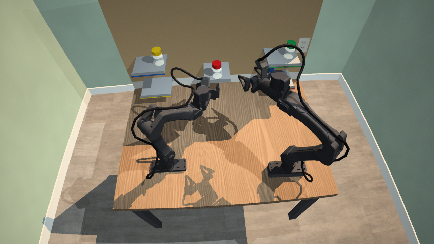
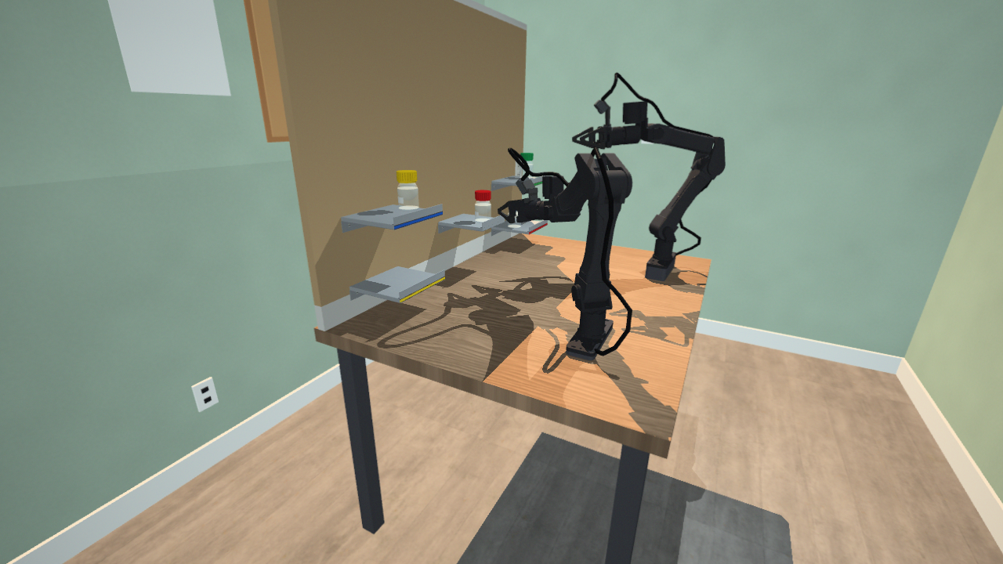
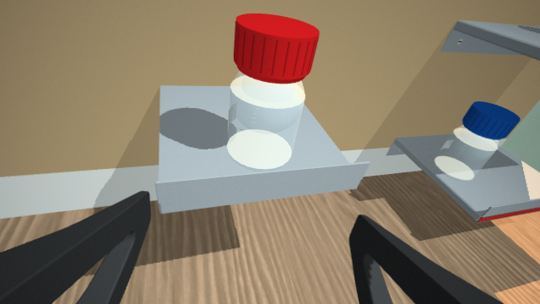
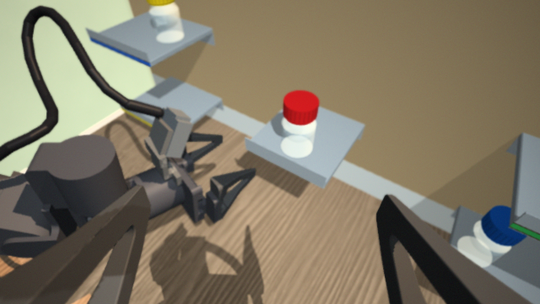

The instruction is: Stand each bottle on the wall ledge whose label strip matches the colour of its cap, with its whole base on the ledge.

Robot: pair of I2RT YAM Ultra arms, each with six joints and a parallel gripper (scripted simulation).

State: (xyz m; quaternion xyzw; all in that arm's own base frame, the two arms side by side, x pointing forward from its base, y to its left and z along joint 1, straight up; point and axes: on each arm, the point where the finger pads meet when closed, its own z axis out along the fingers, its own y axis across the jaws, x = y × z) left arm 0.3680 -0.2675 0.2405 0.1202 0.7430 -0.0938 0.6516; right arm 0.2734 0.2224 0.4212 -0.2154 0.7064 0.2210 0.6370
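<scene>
A red-capped bottle (image 1: 216, 69) (image 2: 482, 203) (image 3: 270, 84) (image 4: 299, 122) stands on the middle ledge (image 1: 225, 78) (image 3: 253, 187) (image 4: 333, 139), whose strip I cannot see. My left gripper (image 1: 217, 91) (image 3: 255, 215) (image 4: 238, 154) is open and empty, a short way in front of this ledge and about level with the bottle. My right gripper (image 1: 242, 82) (image 2: 583, 135) (image 4: 264, 200) is open and empty, up in the air to the right. A blue-capped bottle (image 3: 481, 135) (image 4: 494, 230) stands on the red-strip ledge (image 3: 498, 192).
A yellow-capped bottle (image 1: 157, 54) (image 2: 407, 188) stands on the blue-strip ledge (image 1: 142, 69) (image 2: 392, 219). A green-capped bottle (image 1: 290, 48) stands on the green-strip ledge (image 1: 277, 62). The low yellow-strip ledge (image 1: 156, 87) (image 2: 396, 283) is empty. The brown wall board stands behind all ledges.
</scene>
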